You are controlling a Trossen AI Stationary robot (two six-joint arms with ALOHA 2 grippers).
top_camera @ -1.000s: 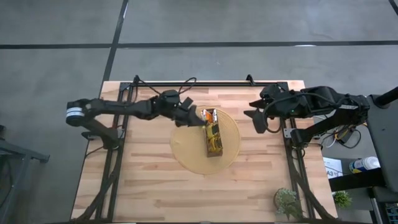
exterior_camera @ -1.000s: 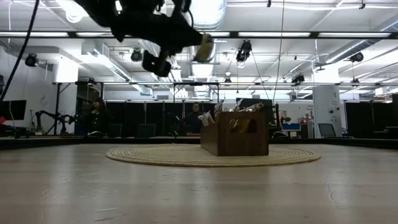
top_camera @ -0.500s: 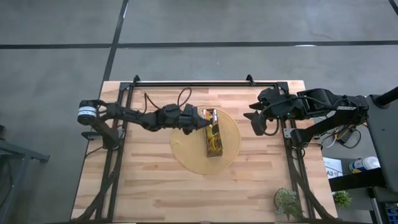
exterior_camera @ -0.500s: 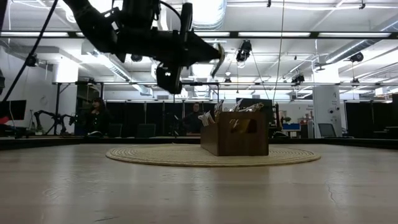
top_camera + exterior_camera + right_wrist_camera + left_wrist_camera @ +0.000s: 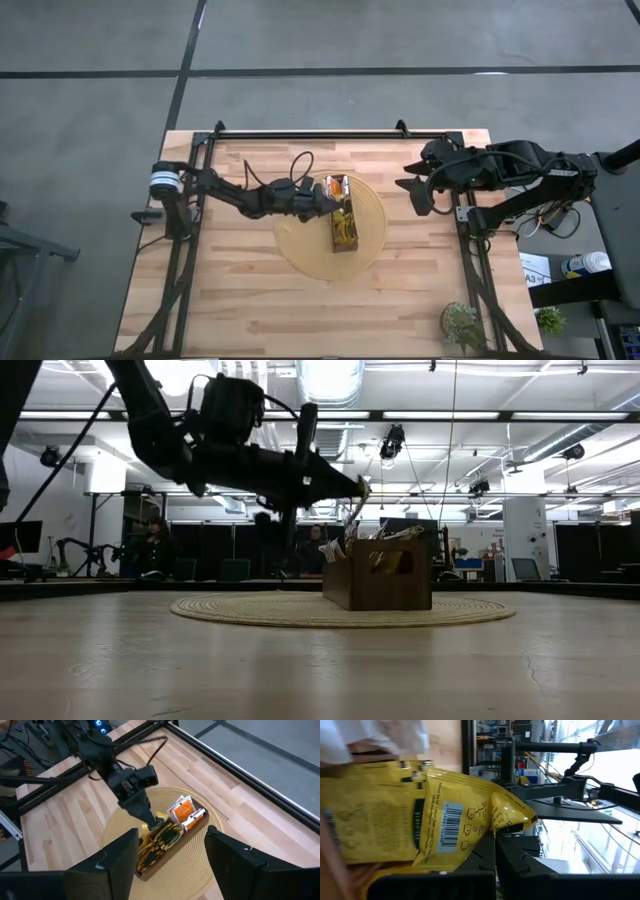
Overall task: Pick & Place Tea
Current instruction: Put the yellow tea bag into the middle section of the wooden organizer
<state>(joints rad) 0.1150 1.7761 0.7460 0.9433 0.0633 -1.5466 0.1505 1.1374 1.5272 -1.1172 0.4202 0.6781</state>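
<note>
A long dark-brown tray [image 5: 385, 590] stands on a round tan mat [image 5: 300, 245] at mid-table. It is stuffed with tea sachets: orange ones [image 5: 184, 812] at its far end, green-and-yellow ones [image 5: 161, 839] along the rest. My left gripper [image 5: 326, 200] reaches in level from the table's left. It hangs just above the tray's far half, shut on a yellow tea sachet [image 5: 455, 822]. My right gripper [image 5: 418, 192] waits high at the table's right side, open, with nothing between its fingers [image 5: 120, 857]. My left gripper pinches the yellow sachet between its two fingers at one crumpled edge [image 5: 492, 827]. The fingers lie level and come from the table's left. The sachet juts past the fingertips [image 5: 361, 486], lifted clear and a little above the sachets that stick up from the tray.
A small potted plant [image 5: 462, 322] stands at the table's near right corner. Black frame rails run along the left, right and far edges. Bare wood lies in front of the mat. People sit in the room beyond the table's far side.
My left gripper has come down toward the tray and a little toward the table's right. It has tipped from slanting downward to level and stays shut on the yellow sachet. The sachet has sunk with it to just above the tray.
</note>
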